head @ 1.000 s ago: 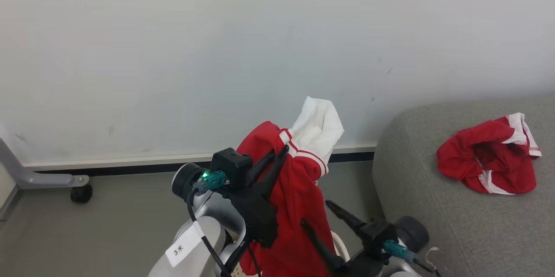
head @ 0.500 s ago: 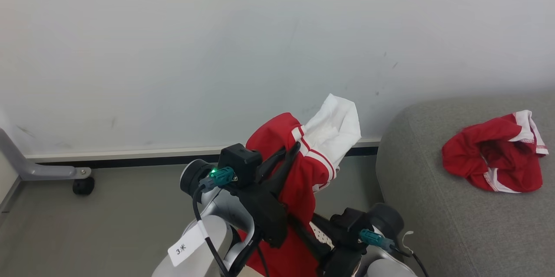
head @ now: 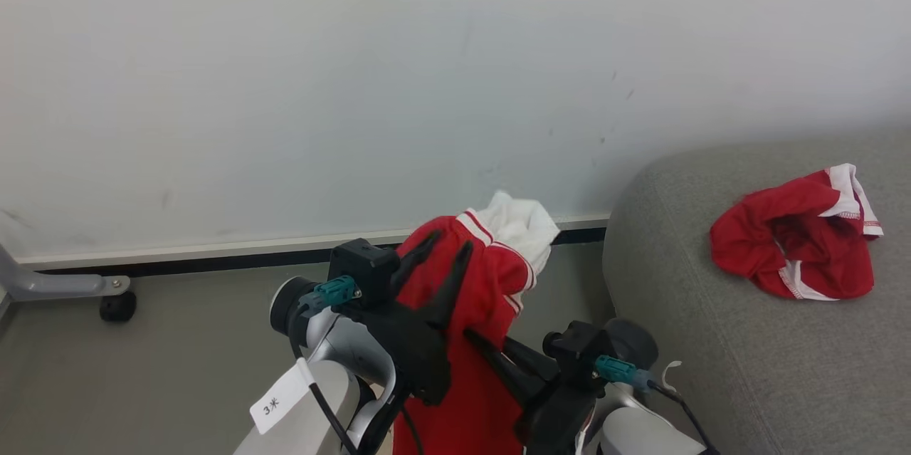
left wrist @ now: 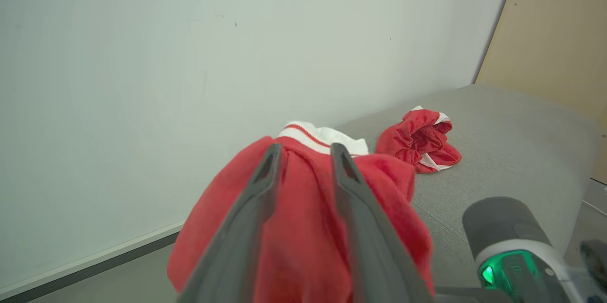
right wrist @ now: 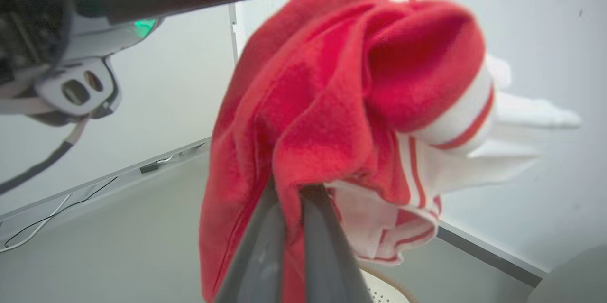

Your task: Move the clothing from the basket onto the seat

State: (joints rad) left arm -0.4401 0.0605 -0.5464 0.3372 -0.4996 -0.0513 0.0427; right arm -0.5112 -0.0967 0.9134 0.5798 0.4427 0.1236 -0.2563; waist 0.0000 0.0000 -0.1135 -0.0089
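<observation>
Grey seat (head: 747,341) bears one red garment (head: 790,241); right gripper (right wrist: 296,189) alone apparently clenches second garment (head: 484,298) aloft.

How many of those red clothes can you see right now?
2. One red garment lies crumpled on the grey sofa. The other garment hangs in the air, held by the right gripper alone. More may be hidden below.

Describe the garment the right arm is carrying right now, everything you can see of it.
The held garment is bright red fleecy-looking fabric with white, red-striped trim and a white panel at its top. It hangs bunched in the air over the floor, short of the grey sofa. Only the right pincer grips it.
</observation>
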